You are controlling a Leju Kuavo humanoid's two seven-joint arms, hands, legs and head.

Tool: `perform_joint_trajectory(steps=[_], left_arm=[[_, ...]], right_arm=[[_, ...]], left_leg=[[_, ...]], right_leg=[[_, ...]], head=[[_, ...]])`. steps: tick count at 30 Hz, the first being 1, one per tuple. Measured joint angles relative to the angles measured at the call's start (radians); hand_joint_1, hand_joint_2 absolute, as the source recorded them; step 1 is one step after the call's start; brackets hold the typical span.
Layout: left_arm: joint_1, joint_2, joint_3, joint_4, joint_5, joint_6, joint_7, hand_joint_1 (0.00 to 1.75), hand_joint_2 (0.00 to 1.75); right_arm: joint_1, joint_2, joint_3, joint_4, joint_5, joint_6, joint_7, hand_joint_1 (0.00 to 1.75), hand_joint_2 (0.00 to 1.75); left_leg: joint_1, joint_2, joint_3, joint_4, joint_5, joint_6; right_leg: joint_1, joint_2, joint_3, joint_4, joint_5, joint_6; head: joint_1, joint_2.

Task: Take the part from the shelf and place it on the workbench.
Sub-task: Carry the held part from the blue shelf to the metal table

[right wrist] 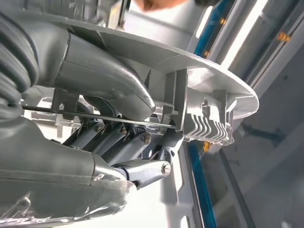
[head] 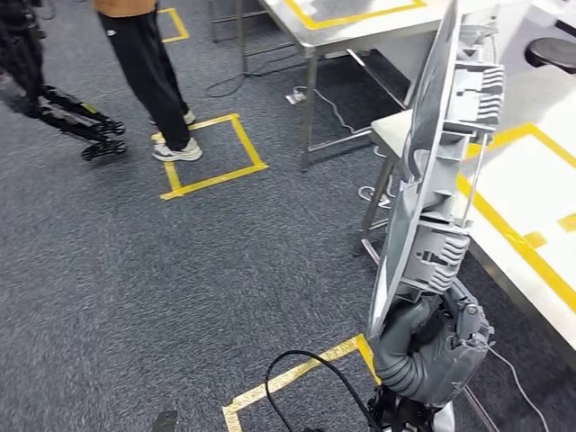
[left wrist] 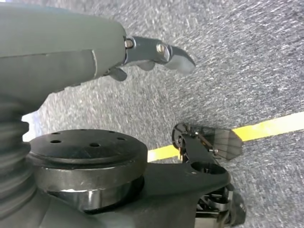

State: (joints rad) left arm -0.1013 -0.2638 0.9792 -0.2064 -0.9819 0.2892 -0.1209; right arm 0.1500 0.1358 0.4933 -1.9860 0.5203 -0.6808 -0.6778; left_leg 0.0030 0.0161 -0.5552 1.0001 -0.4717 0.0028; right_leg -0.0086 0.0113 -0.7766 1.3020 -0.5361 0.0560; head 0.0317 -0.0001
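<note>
Right hand (head: 435, 346) grips one grey part (head: 435, 171) upright beside one workbench (head: 536, 180); left hand (left wrist: 107, 52) holds nothing, fingers apart.

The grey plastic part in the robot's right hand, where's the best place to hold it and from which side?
Probably at its lower end, as the right hand does, coming from the ribbed back: the grey part stands nearly upright, and its ribs give fingers purchase that the smooth front lacks.
</note>
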Motion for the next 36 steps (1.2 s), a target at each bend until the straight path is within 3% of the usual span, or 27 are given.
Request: perform_joint_trajectory(steps=[1,2,4,6,7,9,11,13,15,16,17,18,20,22,24,25,27,29,31,32,33,36], left_arm=[[0.0,0.0,0.0,0.0,0.0,-0.001,-0.001,0.0,1.75],[0.0,0.0,0.0,0.0,0.0,-0.003,-0.002,0.0,1.75],[-0.002,-0.003,0.0,0.0,-0.001,-0.008,-0.002,0.0,1.75],[-0.002,-0.005,0.0,0.0,-0.001,-0.011,-0.002,0.0,1.75],[-0.003,-0.007,0.0,0.0,-0.002,-0.011,-0.002,0.0,1.75],[-0.005,-0.011,0.0,0.0,-0.002,-0.009,-0.002,0.0,1.75],[-0.007,-0.014,0.0,0.0,-0.003,-0.008,-0.002,0.0,1.75],[-0.006,-0.016,0.0,0.0,-0.003,-0.006,-0.004,0.0,1.75],[-0.004,-0.015,0.0,0.0,-0.003,-0.004,-0.008,0.0,1.75],[-0.003,-0.014,0.0,0.0,-0.003,-0.004,-0.01,0.0,1.75],[-0.003,-0.014,0.0,0.0,-0.003,-0.003,-0.011,0.0,1.75],[-0.004,-0.014,0.0,0.0,-0.003,-0.003,-0.012,0.0,1.75],[-0.006,-0.014,0.0,0.0,-0.003,-0.003,-0.013,0.0,1.75],[-0.008,-0.013,0.0,0.0,-0.003,-0.002,-0.013,0.0,1.75],[-0.009,-0.013,0.0,0.0,-0.003,-0.002,-0.014,0.0,1.75],[-0.01,-0.013,0.0,0.0,-0.004,-0.002,-0.014,0.0,1.75],[-0.011,-0.014,0.0,0.0,-0.005,-0.002,-0.014,0.0,1.75],[-0.009,-0.013,0.0,0.0,-0.006,-0.002,-0.014,0.0,1.75],[-0.006,-0.012,0.0,0.0,-0.006,-0.002,-0.014,0.0,1.75],[-0.006,-0.012,0.0,0.0,-0.006,-0.002,-0.014,0.0,1.75],[-0.007,-0.012,0.0,0.0,-0.006,-0.002,-0.014,0.0,1.75],[-0.007,-0.011,0.0,0.0,-0.006,-0.002,-0.014,0.0,1.75]], right_arm=[[0.002,0.0,-0.001,0.0,0.002,0.0,-0.001,1.75,1.75],[0.004,0.0,-0.003,-0.001,0.003,0.0,-0.002,1.75,1.75],[0.009,0.0,-0.007,-0.004,0.006,0.0,-0.004,1.75,1.75],[0.012,0.001,-0.008,-0.007,0.009,0.0,-0.007,1.75,1.75],[0.013,0.002,-0.009,-0.009,0.01,0.0,-0.007,1.75,1.75],[0.017,0.003,-0.011,-0.012,0.014,0.0,-0.008,1.75,1.75],[0.023,0.004,-0.013,-0.016,0.02,0.0,-0.007,1.75,1.75],[0.025,0.006,-0.014,-0.018,0.023,0.0,-0.008,1.75,1.75],[0.026,0.006,-0.015,-0.018,0.022,0.0,-0.01,1.75,1.75],[0.026,0.006,-0.015,-0.018,0.022,0.0,-0.01,1.75,1.75],[0.026,0.006,-0.015,-0.018,0.021,0.0,-0.011,1.75,1.75],[0.026,0.006,-0.015,-0.018,0.022,0.0,-0.012,1.75,1.75],[0.026,0.007,-0.015,-0.019,0.023,0.0,-0.013,1.75,1.75],[0.027,0.008,-0.016,-0.021,0.024,0.0,-0.014,1.75,1.75],[0.029,0.008,-0.018,-0.024,0.024,0.0,-0.015,1.75,1.75],[0.032,0.008,-0.02,-0.027,0.024,0.0,-0.015,1.75,1.75],[0.034,0.008,-0.022,-0.033,0.023,0.0,-0.015,1.75,1.75],[0.035,0.008,-0.023,-0.036,0.023,0.0,-0.016,1.75,1.75],[0.037,0.008,-0.023,-0.037,0.023,0.0,-0.016,1.75,1.75],[0.038,0.008,-0.024,-0.037,0.023,0.0,-0.016,1.75,1.75],[0.039,0.008,-0.024,-0.037,0.023,0.0,-0.016,1.75,1.75],[0.04,0.008,-0.024,-0.037,0.022,0.0,-0.016,1.75,1.75]], left_leg=[[-0.001,0.016,0.001,0.0,-0.002,0.001],[-0.001,0.029,0.004,0.0,-0.004,0.0],[-0.003,0.053,0.014,0.0,-0.011,-0.005],[-0.008,0.072,0.022,0.001,-0.019,-0.015],[-0.01,0.081,0.024,0.001,-0.02,-0.019],[-0.009,0.095,0.028,-0.001,-0.024,-0.029],[-0.005,0.062,0.018,0.027,-0.049,-0.041],[-0.003,0.009,-0.032,0.132,-0.107,-0.048],[-0.003,-0.006,-0.097,0.255,-0.151,-0.05],[-0.002,-0.008,-0.113,0.279,-0.147,-0.05],[-0.002,-0.01,-0.111,0.265,-0.123,-0.05],[0.0,-0.018,-0.091,0.217,-0.086,-0.05],[0.011,-0.069,-0.032,0.087,-0.022,-0.052],[0.016,-0.11,-0.002,0.017,-0.006,-0.044],[0.013,-0.095,-0.001,0.009,-0.005,-0.027],[0.013,-0.081,-0.001,0.007,-0.002,-0.019],[0.012,-0.052,-0.001,0.004,0.002,-0.005],[0.005,-0.021,0.0,0.004,0.0,0.003],[0.001,0.012,0.0,0.004,-0.002,0.005],[0.001,0.027,0.001,0.004,-0.003,0.005],[0.001,0.041,0.003,0.004,-0.005,0.003],[-0.006,0.073,0.015,0.005,-0.015,-0.009]], right_leg=[[0.0,-0.004,-0.004,0.012,0.004,0.0],[0.0,-0.008,0.015,-0.017,0.025,-0.001],[0.004,-0.043,0.093,-0.151,0.079,-0.005],[0.011,-0.073,0.148,-0.245,0.103,-0.015],[0.014,-0.074,0.153,-0.256,0.101,-0.02],[0.014,-0.049,0.149,-0.259,0.105,-0.031],[0.008,-0.025,0.15,-0.265,0.109,-0.041],[0.003,-0.001,0.15,-0.267,0.112,-0.047],[0.002,0.025,0.149,-0.267,0.113,-0.049],[0.002,0.04,0.148,-0.267,0.114,-0.049],[0.0,0.056,0.148,-0.267,0.115,-0.047],[-0.002,0.072,0.149,-0.267,0.116,-0.044],[-0.004,0.102,0.145,-0.264,0.119,-0.035],[-0.005,0.126,0.136,-0.263,0.125,-0.022],[-0.009,0.149,0.126,-0.271,0.134,-0.007],[-0.009,0.144,0.121,-0.27,0.134,-0.002],[-0.005,0.088,0.092,-0.217,0.098,0.003],[-0.001,0.02,0.036,-0.087,0.028,0.005],[-0.001,-0.001,-0.003,0.009,-0.007,0.006],[-0.001,-0.006,0.004,0.004,0.003,0.006],[0.0,-0.014,0.034,-0.043,0.028,0.005],[0.005,-0.078,0.148,-0.23,0.093,-0.004]], head=[[0.0,0.0],[0.0,0.0],[0.0,0.0],[-0.001,0.0],[-0.002,0.0],[-0.001,0.0],[-0.003,0.0],[-0.006,0.0],[-0.008,0.0],[-0.007,0.0],[-0.007,0.0],[-0.007,0.0],[-0.008,0.0],[-0.011,0.0],[-0.012,0.0],[-0.012,0.0],[-0.004,0.0],[0.003,0.0],[0.003,0.0],[0.004,0.0],[0.004,0.0],[0.002,0.0]])
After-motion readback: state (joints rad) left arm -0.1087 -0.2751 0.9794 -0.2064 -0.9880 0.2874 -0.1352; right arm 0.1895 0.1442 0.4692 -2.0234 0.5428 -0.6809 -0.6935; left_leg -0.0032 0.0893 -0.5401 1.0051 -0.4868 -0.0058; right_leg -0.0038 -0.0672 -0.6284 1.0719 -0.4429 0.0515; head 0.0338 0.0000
